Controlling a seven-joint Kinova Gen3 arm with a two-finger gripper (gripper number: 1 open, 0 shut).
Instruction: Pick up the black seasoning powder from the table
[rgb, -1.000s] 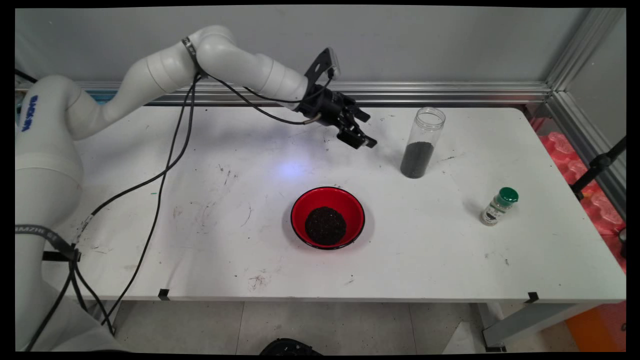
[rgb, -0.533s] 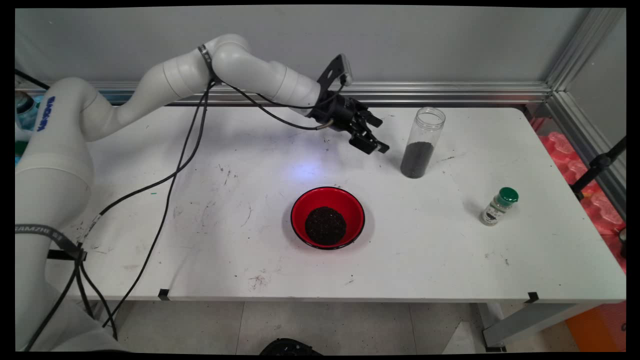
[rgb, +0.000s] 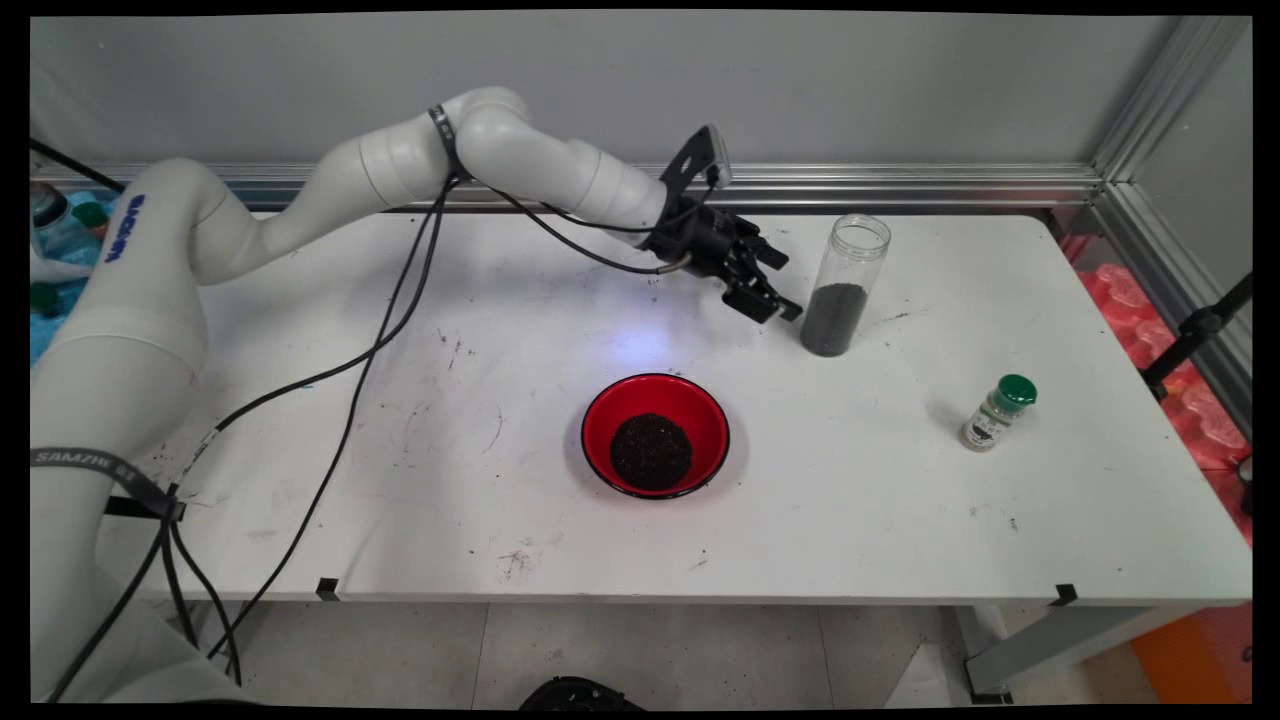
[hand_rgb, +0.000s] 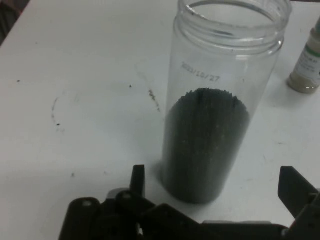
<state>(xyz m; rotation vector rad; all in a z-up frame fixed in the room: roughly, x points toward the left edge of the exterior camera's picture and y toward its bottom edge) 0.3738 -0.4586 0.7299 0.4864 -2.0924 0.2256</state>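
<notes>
Where gripper (rgb: 779, 306) nears: half-filled jar (rgb: 845, 285)

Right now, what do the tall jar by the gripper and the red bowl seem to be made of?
Tall jar: clear glossy plastic or glass, uncertain which; dark granules show through its wall, with a threaded neck. Red bowl: smooth glossy red, dark rim, probably plastic or enamel. The open gripper is black, matte.

A red bowl (rgb: 655, 432) of dark grains sits mid-surface (rgb: 900, 520); a small green-capped shaker (rgb: 997, 412) stands well apart at the right.
</notes>
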